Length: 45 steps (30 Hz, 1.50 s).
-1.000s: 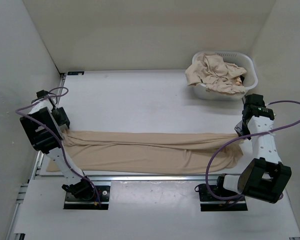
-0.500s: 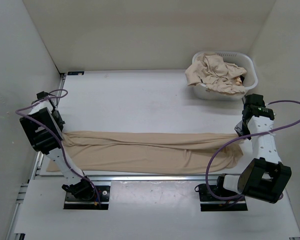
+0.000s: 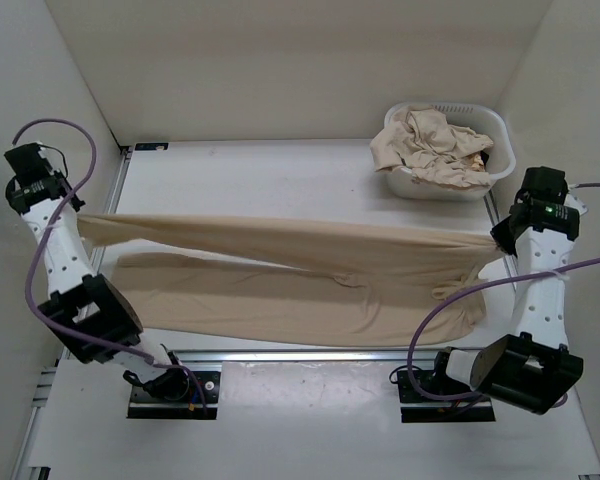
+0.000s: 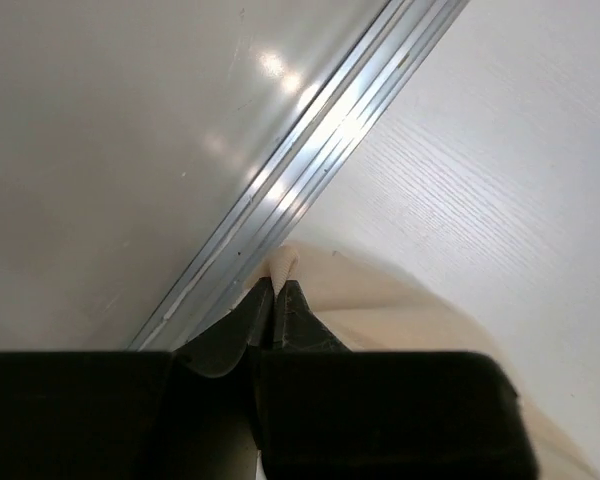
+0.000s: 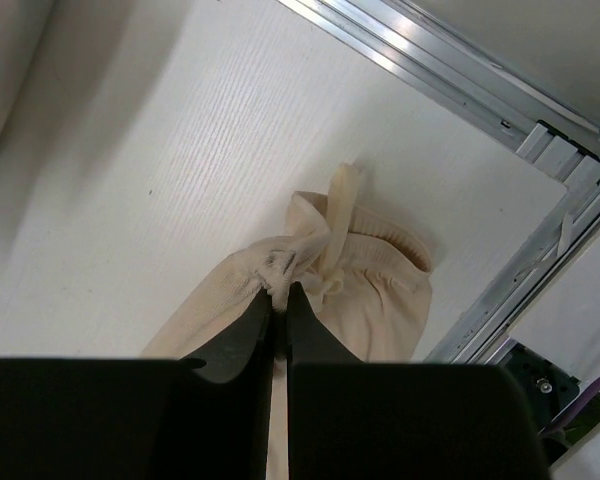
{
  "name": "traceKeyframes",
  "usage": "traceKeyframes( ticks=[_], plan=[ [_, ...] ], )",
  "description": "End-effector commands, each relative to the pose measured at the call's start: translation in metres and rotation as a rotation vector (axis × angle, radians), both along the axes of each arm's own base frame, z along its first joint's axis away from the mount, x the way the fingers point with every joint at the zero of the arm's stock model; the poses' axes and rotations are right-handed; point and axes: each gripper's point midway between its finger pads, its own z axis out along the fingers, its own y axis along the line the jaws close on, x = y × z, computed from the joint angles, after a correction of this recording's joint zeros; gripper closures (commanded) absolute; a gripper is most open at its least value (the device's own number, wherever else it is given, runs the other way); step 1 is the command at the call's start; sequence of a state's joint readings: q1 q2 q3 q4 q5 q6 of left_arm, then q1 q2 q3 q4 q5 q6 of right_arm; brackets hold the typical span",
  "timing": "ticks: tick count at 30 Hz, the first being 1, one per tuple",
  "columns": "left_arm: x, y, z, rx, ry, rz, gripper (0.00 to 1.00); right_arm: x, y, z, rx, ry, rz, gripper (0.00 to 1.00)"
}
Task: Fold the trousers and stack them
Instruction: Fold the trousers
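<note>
1. The table [image 3: 260, 180] shows no folded pair and no stack anywhere in the overhead view. I judge the task to be at an early stage, with nothing finished.
2. One pair of trousers [image 3: 280, 270] is in work and spans almost the whole width of the table.
   - Its far long edge is lifted and drawn taut between the two arms. The near part hangs down and lies on the surface towards the near edge.
   - It is stretched out but not yet folded. This looks like the lift that prepares a lengthwise fold or a cleaner lay-down.
3. The white basket [image 3: 502, 140] stands at the far right corner, well apart from the lifted pair. It holds a crumpled heap of trousers [image 3: 425, 150], though how many I cannot tell. Each of these has yet to be spread, folded and stacked, so most of the work is left.
4. The left gripper [image 4: 276, 290] is clenched on the cloth at what seems the leg end. A small tip of fabric pokes out past its fingertips. It hangs above the left side of the table, close to the side rail [image 4: 310, 170].
5. The right gripper [image 5: 278, 295] is clamped on the bunched waist end and holds it raised over the right side of the table.
6. The drawstring [image 5: 340, 215] sticks out loose from the gathered waist, beyond the fingertips. It will probably need to end up inside the fold.
</note>
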State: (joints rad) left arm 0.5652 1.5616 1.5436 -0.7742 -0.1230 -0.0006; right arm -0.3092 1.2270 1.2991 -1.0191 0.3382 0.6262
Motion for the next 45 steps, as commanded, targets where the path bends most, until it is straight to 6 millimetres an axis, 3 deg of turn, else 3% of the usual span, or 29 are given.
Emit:
traceKeyframes(
  ticks=[1, 2, 4, 8, 10, 11, 12, 15, 18, 22, 31, 37, 39, 45],
  plan=[
    [-0.012, -0.012, -0.015, -0.035, 0.013, -0.018, 0.86, 0.005, -0.002, 0.004, 0.002, -0.042, -0.009, 1.0],
    [-0.017, -0.018, -0.034, -0.069, 0.048, -0.028, 0.86, 0.01, -0.003, 0.002, -0.004, -0.059, -0.009, 1.0],
    [-0.017, -0.021, -0.044, -0.084, 0.053, -0.037, 0.86, 0.012, -0.002, -0.016, 0.022, -0.013, -0.002, 1.0],
    [-0.02, -0.013, -0.041, -0.071, 0.032, -0.016, 0.86, 0.014, -0.001, -0.022, 0.035, 0.008, 0.013, 1.0],
    [-0.029, -0.011, -0.043, -0.074, 0.035, -0.001, 0.86, -0.003, 0.003, -0.02, 0.03, 0.018, 0.008, 1.0],
    [-0.039, -0.009, -0.039, -0.061, 0.027, 0.022, 0.86, -0.015, 0.006, -0.03, 0.04, 0.046, -0.016, 1.0],
    [-0.052, -0.012, -0.055, -0.079, 0.064, 0.039, 0.86, -0.032, 0.006, -0.031, 0.042, 0.061, -0.045, 1.0],
    [-0.083, -0.01, -0.076, -0.069, 0.123, 0.108, 0.86, -0.069, 0.009, -0.055, 0.071, 0.12, -0.122, 1.0],
    [-0.113, -0.023, -0.12, -0.129, 0.205, 0.132, 0.86, -0.093, 0.016, -0.083, 0.103, 0.199, -0.146, 1.0],
    [-0.125, -0.032, -0.134, -0.14, 0.22, 0.132, 0.86, -0.107, 0.019, -0.101, 0.159, 0.244, -0.187, 1.0],
    [-0.15, -0.019, -0.145, -0.141, 0.242, 0.222, 0.86, -0.114, 0.014, -0.109, 0.189, 0.251, -0.256, 1.0],
    [-0.152, -0.003, -0.131, -0.121, 0.206, 0.266, 0.86, -0.12, 0.011, -0.09, 0.155, 0.244, -0.287, 1.0],
    [-0.153, -0.002, -0.128, -0.11, 0.203, 0.272, 0.86, -0.127, 0.014, -0.097, 0.161, 0.26, -0.287, 1.0],
    [-0.173, -0.014, -0.153, -0.143, 0.27, 0.293, 0.86, -0.15, 0.024, -0.124, 0.195, 0.341, -0.332, 1.0]
  ],
)
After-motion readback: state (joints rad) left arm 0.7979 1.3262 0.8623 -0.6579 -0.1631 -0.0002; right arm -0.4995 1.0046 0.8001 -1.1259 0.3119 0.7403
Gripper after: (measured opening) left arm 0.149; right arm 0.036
